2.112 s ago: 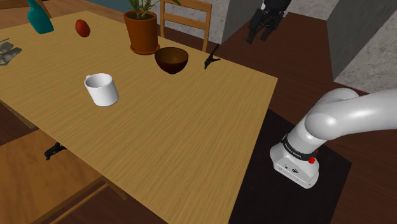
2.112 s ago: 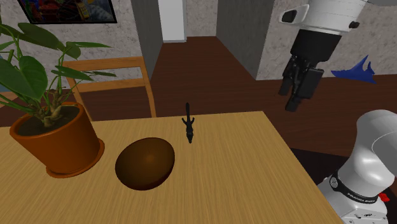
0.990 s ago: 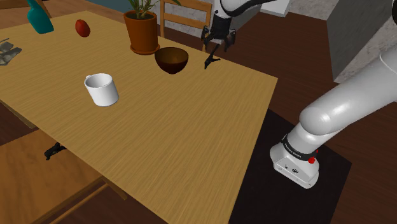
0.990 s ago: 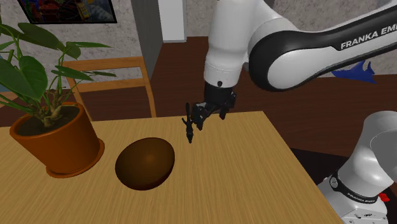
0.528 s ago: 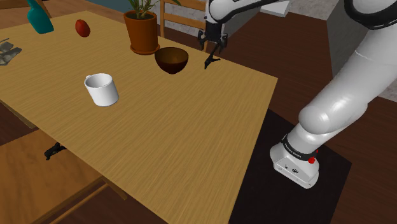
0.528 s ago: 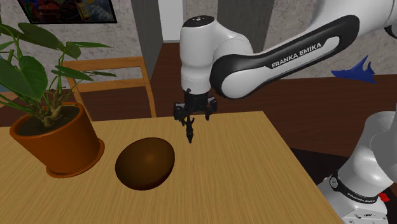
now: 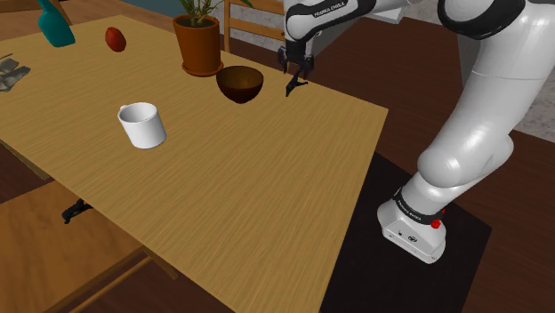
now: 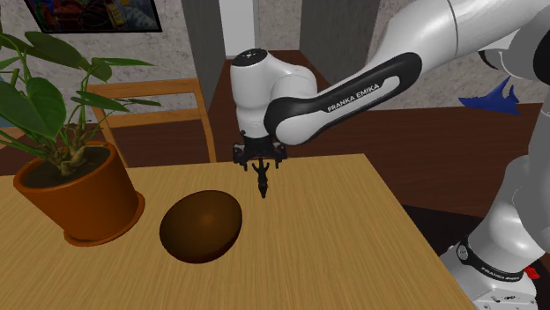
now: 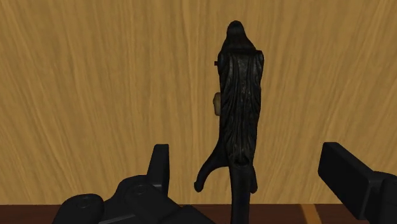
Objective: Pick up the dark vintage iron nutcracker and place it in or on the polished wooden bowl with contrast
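The dark iron nutcracker [image 7: 293, 86] [image 8: 261, 185] lies flat near the table's far edge, a short way from the brown wooden bowl [image 7: 240, 83] [image 8: 201, 225]. My gripper [image 7: 296, 71] [image 8: 259, 164] hangs just above the nutcracker, pointing down. In the wrist view the nutcracker [image 9: 238, 108] lies lengthwise between my fingers, and the gripper [image 9: 248, 159] is open around its handle end. The left finger [image 9: 160, 167] and right finger [image 9: 347, 175] stand well apart and touch nothing. The bowl holds nothing.
A potted plant [image 7: 197, 40] [image 8: 75, 189] stands beside the bowl, with a wooden chair [image 7: 260, 22] [image 8: 159, 97] behind the table. A white mug [image 7: 142, 124] sits mid-table; a red fruit [image 7: 115, 38] and a teal object [image 7: 55, 25] are farther off. The table edge [image 8: 335, 158] is close behind the nutcracker.
The arm swung in from the shoulder view's right and came down over the nutcracker. The nutcracker and bowl have not moved.
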